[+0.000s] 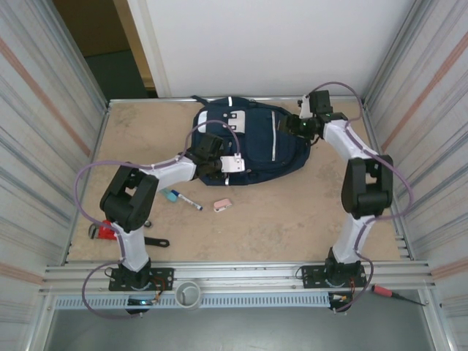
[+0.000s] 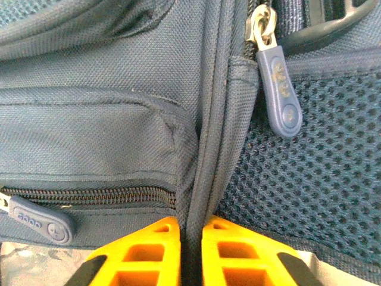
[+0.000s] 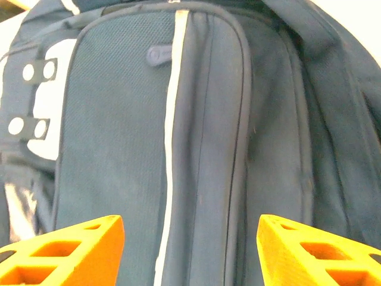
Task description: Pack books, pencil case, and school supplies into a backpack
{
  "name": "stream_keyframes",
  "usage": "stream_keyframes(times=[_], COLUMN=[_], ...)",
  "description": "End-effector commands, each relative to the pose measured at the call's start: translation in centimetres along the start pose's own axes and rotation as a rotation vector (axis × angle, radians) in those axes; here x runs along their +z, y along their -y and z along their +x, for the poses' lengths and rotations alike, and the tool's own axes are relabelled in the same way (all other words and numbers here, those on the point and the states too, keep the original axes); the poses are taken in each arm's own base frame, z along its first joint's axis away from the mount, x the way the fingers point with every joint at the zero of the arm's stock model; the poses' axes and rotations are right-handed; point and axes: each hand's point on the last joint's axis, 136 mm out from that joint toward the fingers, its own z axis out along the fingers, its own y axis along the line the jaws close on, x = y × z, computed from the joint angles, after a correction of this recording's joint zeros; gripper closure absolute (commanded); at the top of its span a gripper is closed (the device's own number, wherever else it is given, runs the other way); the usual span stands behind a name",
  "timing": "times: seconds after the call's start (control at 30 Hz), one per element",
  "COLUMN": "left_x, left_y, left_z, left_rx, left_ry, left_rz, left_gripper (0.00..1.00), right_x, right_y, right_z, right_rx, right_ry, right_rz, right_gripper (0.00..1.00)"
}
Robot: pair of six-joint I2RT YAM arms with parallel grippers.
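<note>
The navy blue backpack [image 1: 256,142] lies flat at the back middle of the table. My left gripper [image 1: 219,157] sits at its near left edge. In the left wrist view that gripper [image 2: 190,223] is shut on a raised seam of the backpack [image 2: 119,137], between a zip pocket and a mesh pocket. My right gripper [image 1: 300,126] is at the bag's right side; it stands open [image 3: 190,229] over the striped front panel [image 3: 119,149], holding nothing. A white marker with a blue cap [image 1: 184,199] and a small pink eraser [image 1: 222,205] lie on the table. The books and pencil case are out of view.
A red pipe wrench [image 1: 102,232] and a black spanner [image 1: 156,241] lie by the left arm's base. A red screwdriver [image 1: 387,294] rests on the front rail at the right. Corrugated walls close both sides. Zip pulls [image 2: 277,89] hang near my left fingers.
</note>
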Motion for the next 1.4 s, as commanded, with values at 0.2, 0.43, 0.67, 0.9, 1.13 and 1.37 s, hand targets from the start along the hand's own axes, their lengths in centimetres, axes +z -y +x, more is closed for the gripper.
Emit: stream_keyframes(times=[0.2, 0.43, 0.67, 0.9, 1.13, 1.37], left_x=[-4.4, -6.0, -6.4, -6.3, -6.1, -5.7], left_y=[0.7, -0.3, -0.6, -0.7, -0.5, -0.3], left_z=[-3.1, -4.3, -4.6, -4.5, -4.2, -3.6], left_rx=[-0.283, -0.359, -0.389, -0.393, -0.395, -0.384], left_ry=[0.181, 0.282, 0.322, 0.319, 0.306, 0.279], left_rz=[0.219, 0.280, 0.309, 0.317, 0.319, 0.309], left_gripper=[1.00, 1.00, 1.00, 1.00, 1.00, 1.00], right_x=[-6.0, -4.3, -0.9, 1.8, 3.2, 2.9], right_y=[-4.8, -8.2, -11.4, -12.0, -12.1, -11.8], right_z=[6.7, 12.5, 15.4, 15.6, 14.8, 14.2], right_rx=[-0.266, -0.406, -0.474, -0.466, -0.454, -0.439], right_ry=[0.167, 0.258, 0.312, 0.352, 0.399, 0.422], right_rz=[0.040, 0.031, 0.048, 0.156, 0.229, 0.291], right_gripper=[0.39, 0.41, 0.53, 0.64, 0.65, 0.78])
